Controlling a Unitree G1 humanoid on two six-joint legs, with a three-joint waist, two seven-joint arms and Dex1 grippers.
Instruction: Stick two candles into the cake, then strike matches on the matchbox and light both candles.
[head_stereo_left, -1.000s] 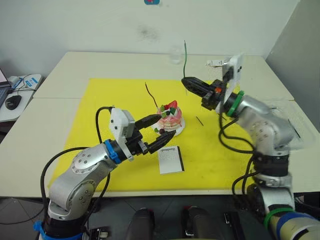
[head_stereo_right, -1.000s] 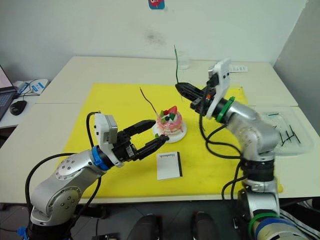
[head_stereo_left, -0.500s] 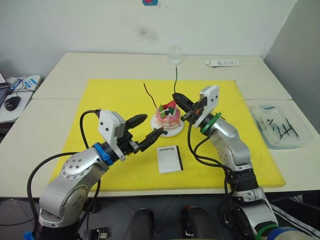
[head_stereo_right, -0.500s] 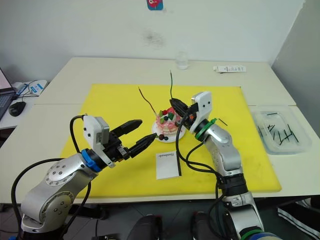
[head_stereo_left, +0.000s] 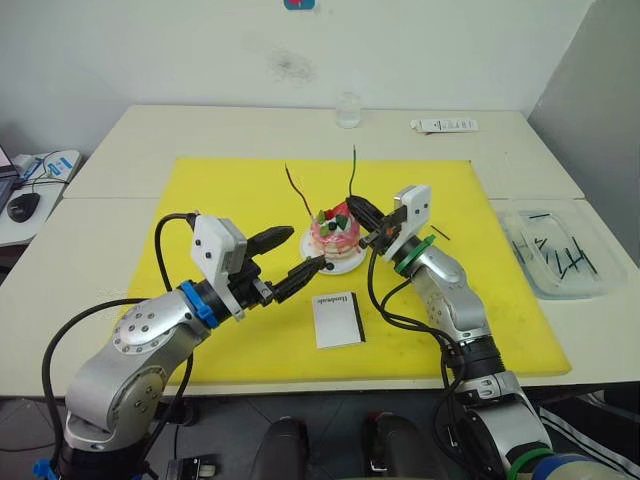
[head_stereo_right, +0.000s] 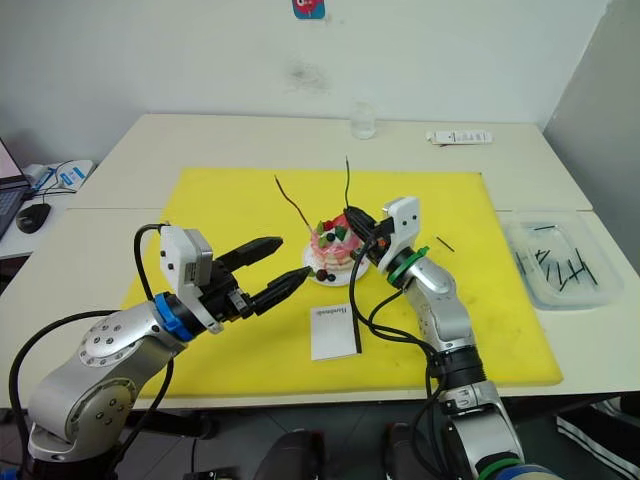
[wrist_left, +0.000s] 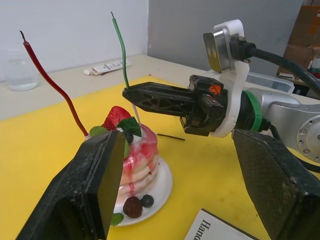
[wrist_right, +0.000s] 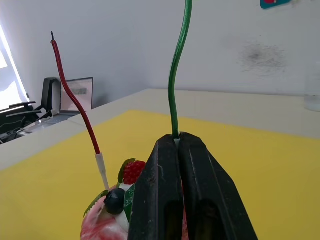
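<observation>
Right gripper (wrist_left: 131, 95): pressed together on the green candle (wrist_left: 119, 49), pinching it low on its stem, just above the pale end; candle upright, long axis near vertical

Green candle vs cake (head_stereo_left: 337, 229): pale tip sat at the frosting top beside the strawberry — whether it had already sunk in or only touched, could not tell

Key relation: cake lay directly below the right gripper, in line with the candle's long axis, so a straight push down along that axis looked like the move called for; right arm nearest and already on it

Red candle (head_stereo_left: 300, 190): planted in the cake on the robot's left side of the top, leaning away from the green one, well clear of both grippers

Left gripper (head_stereo_left: 297, 259): spread wide and holding nothing, hovering just beside the plate on the robot's left

Matchbox (head_stereo_left: 340, 319): flat on the yellow mat (head_stereo_left: 220, 190), nearer the robot than the cake, untouched

Matches: dark sticks in a clear tray (head_stereo_left: 558, 250) off the mat to the robot's right; one loose match (head_stereo_left: 439, 234) on the mat near the right arm

Judged stage: second candle being seated — lighting not yet begun
</observation>
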